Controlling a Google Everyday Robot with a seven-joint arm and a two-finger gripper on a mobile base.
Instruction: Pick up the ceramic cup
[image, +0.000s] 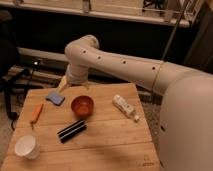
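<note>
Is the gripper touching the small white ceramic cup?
No; the gripper hovers by the blue sponge, far from the white ceramic cup at the table's near corner.

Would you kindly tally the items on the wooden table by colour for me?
White: 2, ceramic cup, bottle
Reddish-brown: 1, bowl
Blue: 1, sponge
Orange: 1, tool
Black: 1, bar
Total: 6
The pincer hangs by the sponge.

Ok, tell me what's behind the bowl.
Behind the bowl, the end effector hangs over the table's far edge, with a blue sponge beside it. The arm covers the table edge and floor right behind it, so anything there is hidden.
</note>
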